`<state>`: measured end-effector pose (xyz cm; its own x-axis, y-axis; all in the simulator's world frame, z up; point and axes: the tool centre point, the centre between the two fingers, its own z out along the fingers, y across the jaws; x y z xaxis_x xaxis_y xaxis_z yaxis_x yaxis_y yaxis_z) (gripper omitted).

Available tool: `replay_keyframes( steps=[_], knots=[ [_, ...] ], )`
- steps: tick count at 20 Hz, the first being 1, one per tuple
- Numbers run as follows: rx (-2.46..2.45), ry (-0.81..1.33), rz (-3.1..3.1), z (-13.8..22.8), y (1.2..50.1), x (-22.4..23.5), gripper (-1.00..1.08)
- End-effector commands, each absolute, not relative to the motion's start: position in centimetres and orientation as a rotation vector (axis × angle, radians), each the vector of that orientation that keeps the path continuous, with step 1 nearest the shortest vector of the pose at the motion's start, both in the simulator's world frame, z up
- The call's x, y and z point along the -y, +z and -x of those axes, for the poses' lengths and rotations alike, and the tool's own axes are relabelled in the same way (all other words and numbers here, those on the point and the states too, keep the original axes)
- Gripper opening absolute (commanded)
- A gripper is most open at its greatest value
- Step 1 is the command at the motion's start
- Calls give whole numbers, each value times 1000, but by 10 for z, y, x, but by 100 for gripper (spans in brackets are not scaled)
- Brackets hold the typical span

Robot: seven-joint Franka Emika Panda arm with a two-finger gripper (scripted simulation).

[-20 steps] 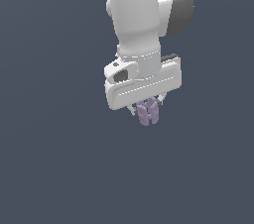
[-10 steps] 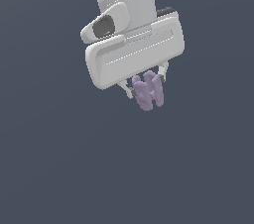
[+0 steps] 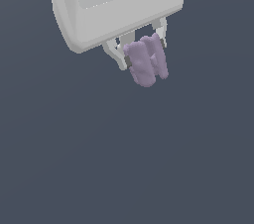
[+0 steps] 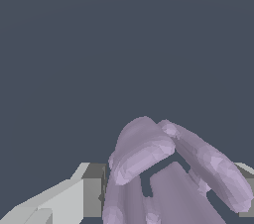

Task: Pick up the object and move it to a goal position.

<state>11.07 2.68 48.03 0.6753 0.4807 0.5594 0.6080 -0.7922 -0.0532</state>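
- Gripper [image 3: 143, 49] is clamped on the object [image 3: 146, 62], one finger on each side.
- Object hangs directly below the white gripper body, lobes jutting past the fingertips [image 4: 93, 191], long axis roughly along the fingers.
- No goal marker is visible, so the carry direction cannot be judged.

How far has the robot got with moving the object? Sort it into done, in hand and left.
Done: the pick-up; the end effector grips the lilac object clear of any surface. In hand: carrying it. Left: reaching the goal position, for which neither view shows a marker.
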Motion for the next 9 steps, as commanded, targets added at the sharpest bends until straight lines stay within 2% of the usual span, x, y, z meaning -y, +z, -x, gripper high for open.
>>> replay_keyframes(
  steps=[1, 9],
  knots=[
    [905, -806, 2630, -111, 494, -24, -100],
    [933, -827, 2602, -111, 510, -20, -100]
  ],
)
